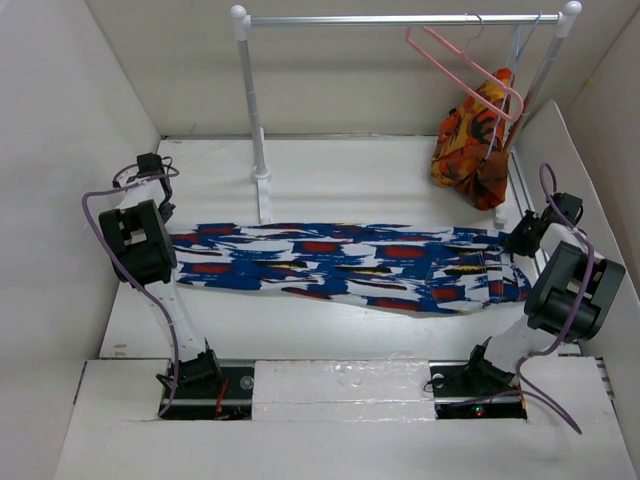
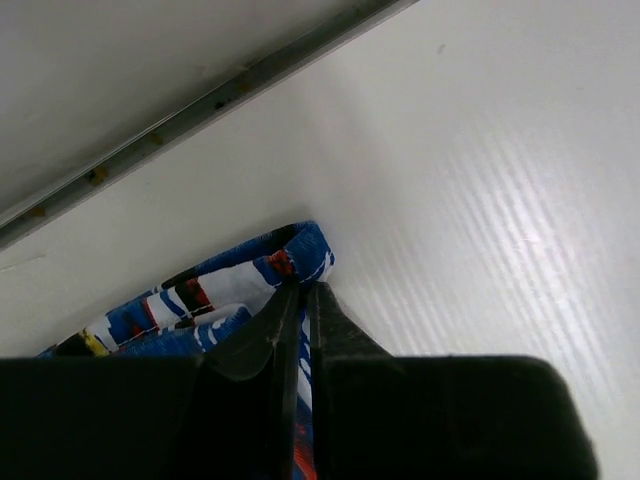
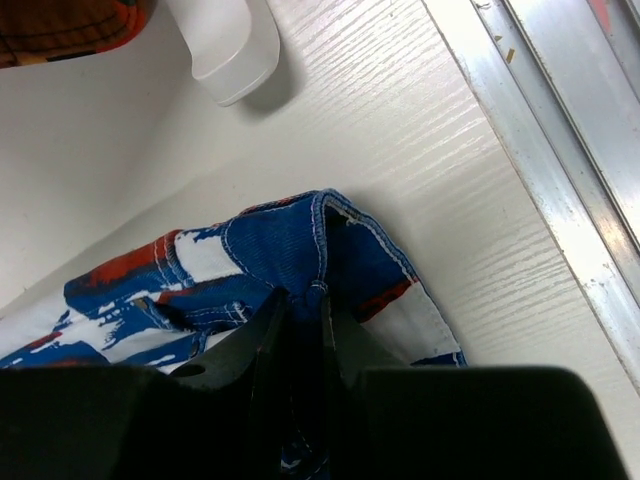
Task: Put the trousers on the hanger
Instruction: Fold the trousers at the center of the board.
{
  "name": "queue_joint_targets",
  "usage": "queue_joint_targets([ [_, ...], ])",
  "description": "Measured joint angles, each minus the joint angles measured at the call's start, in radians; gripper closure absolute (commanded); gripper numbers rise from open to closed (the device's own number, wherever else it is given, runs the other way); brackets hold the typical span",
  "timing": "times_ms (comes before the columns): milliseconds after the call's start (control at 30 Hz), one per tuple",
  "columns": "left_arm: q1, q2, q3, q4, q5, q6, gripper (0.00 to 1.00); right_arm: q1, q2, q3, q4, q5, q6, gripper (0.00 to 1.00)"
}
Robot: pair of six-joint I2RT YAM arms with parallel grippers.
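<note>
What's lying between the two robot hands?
The trousers, stretched across the table from left gripper to right gripper; the top view shows it.

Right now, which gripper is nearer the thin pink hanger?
Right. The right gripper pinches the end of the blue splotched trousers near the pink hanger; the left gripper holds the opposite end, far off.

Bright blue trousers [image 1: 350,265], splotched all over in white, red and black, with small dashes of yellow; white stitching along the blue waist hem. Thin pink hanger [image 1: 465,70] on the silver-grey rail [image 1: 400,19] with white posts. On the same rail, an orange-red garment [image 1: 478,140] patterned in yellow and dark marks, under a pale bluish-white hanger [image 1: 522,45]. White worktop [image 1: 350,170] below the rail. Black left pincer [image 2: 303,290], black right pincer [image 3: 300,295]; purple cables [image 1: 86,212].
</note>
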Motion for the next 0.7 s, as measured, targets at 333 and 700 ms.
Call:
queue_joint_targets([
  [333,-0.056,-0.036,0.043,0.012,-0.017,0.026,0.35,0.026,-0.008,0.042,-0.003,-0.019,-0.001,0.48],
  [700,-0.026,-0.258,-0.143,0.056,-0.05,0.01,0.7,0.06,-0.119,0.001,0.026,-0.079,-0.001,0.5],
])
